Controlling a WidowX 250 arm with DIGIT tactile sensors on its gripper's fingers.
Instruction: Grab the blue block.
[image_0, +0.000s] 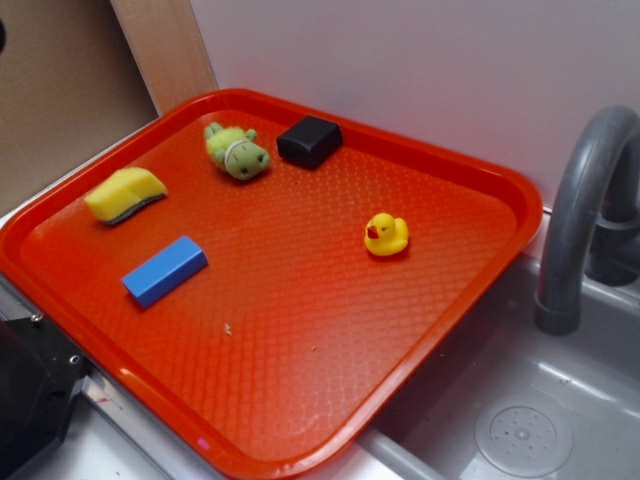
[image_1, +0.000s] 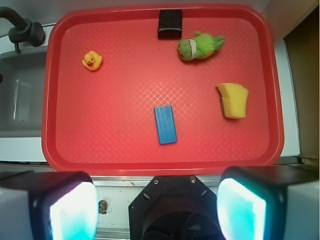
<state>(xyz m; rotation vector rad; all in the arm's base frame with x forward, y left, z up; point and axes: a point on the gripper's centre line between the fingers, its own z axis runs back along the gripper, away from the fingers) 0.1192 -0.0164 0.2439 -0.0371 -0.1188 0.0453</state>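
gripper (image_1: 157, 200) open, blue block (image_1: 165, 124) flat, smooth

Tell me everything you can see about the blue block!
The blue block is a small, bright blue rectangular brick with plain, smooth faces, probably plastic or painted wood. It lies flat on its broad side on the red tray, toward the near left part in the exterior view. Nothing touches it except the tray. The yellow sponge is its closest neighbour, but sits apart. In the wrist view, the pincer is wide open, well short of the block.
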